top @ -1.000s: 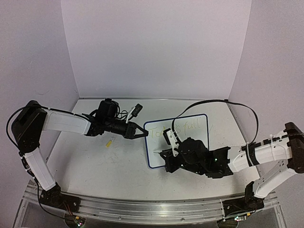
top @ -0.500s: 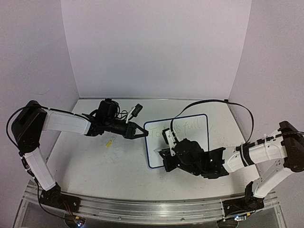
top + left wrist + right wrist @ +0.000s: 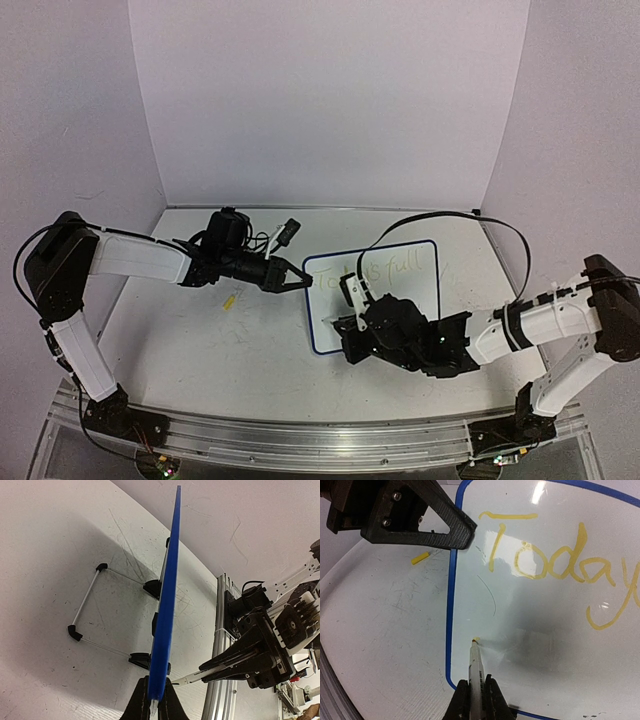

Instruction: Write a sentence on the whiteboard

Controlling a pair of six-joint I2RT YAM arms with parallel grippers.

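Observation:
The whiteboard (image 3: 385,285) stands tilted on its wire feet mid-table, blue-framed; it also shows in the right wrist view (image 3: 555,630) and edge-on in the left wrist view (image 3: 167,590). Pale-yellow words (image 3: 555,562) read "Today" in the right wrist view, with "full" (image 3: 405,266) in the top view. My left gripper (image 3: 297,279) is shut on the board's left edge (image 3: 156,695). My right gripper (image 3: 476,700) is shut on a white marker (image 3: 475,665). Its yellow tip (image 3: 475,640) touches the board's lower left, below the first line.
A small yellow marker cap (image 3: 229,301) lies on the table left of the board; it also shows in the right wrist view (image 3: 419,558). The tabletop carries grey scribble marks. White walls close in the back and sides. An aluminium rail (image 3: 300,440) runs along the near edge.
My right arm has moved left along the board's lower part with the marker. The left arm and board have not moved.

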